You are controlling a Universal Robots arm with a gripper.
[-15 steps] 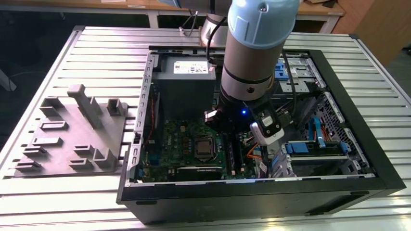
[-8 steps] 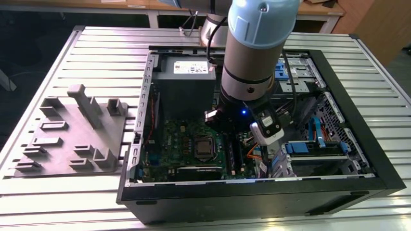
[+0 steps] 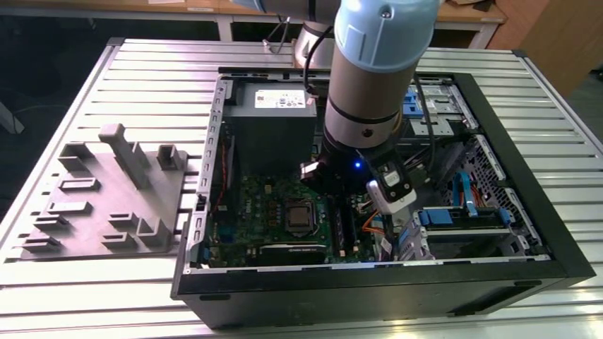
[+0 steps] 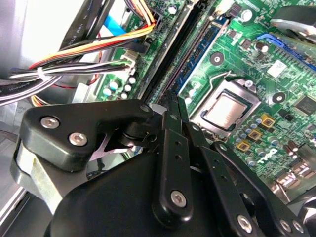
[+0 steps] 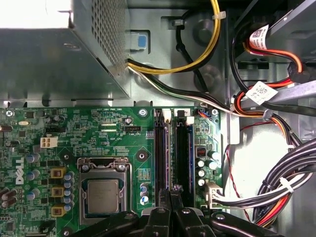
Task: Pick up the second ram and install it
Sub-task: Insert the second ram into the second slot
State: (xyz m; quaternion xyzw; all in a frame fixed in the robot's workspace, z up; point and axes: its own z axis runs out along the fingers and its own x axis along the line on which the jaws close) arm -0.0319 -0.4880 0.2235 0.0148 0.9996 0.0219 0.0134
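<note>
**While the stick is at its slot, hold it straight**

As one goes from the exterior view's left, a grey fixture tray lies on the slatted table, just beside the open computer case. Inside the case the arm reaches down to the green motherboard. In the first wrist view comes the processor socket, then the two long memory slots, then a bundle of cables by the case wall. The gripper stands directly above the slots. Its fingers are drawn together with almost no gap, and a thin strip runs out from between them along the slots. I judge this strip to be the second ram, pinched edge-on. Whether it already sits in a slot, I cannot tell.

To do this step well, I think the stick must be held upright and parallel to the slot, both ends at the same height. Pressure should go straight down and evenly, because a tilted card can jam or bend. The cables are near, so the fingers should not touch them.
</note>
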